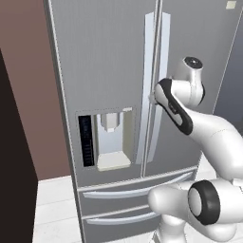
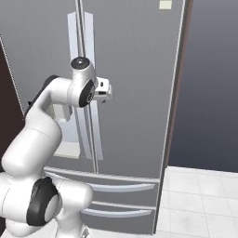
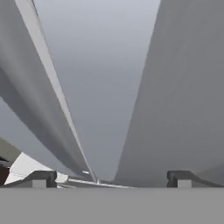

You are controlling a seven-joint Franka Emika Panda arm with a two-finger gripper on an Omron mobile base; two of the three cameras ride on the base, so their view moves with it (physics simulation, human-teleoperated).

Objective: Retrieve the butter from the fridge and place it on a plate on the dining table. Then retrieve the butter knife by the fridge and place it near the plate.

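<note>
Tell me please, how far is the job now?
Nothing looks done: the fridge doors are shut. In hand: the open gripper sits at the long door handles, gripping nothing. Left: open a door, bring the butter to the plate, then the butter knife.

fridge (image 1: pixel 109 71): brushed grey steel, smooth, satin | handles (image 1: pixel 163 57): paler polished metal | floor (image 2: pixel 204 200): white glossy tiles

brown wall (image 1: pixel 28 71) at left; white tiled floor (image 2: pixel 204 200) below – dark panel (image 2: pixel 209 83) at right
</note>
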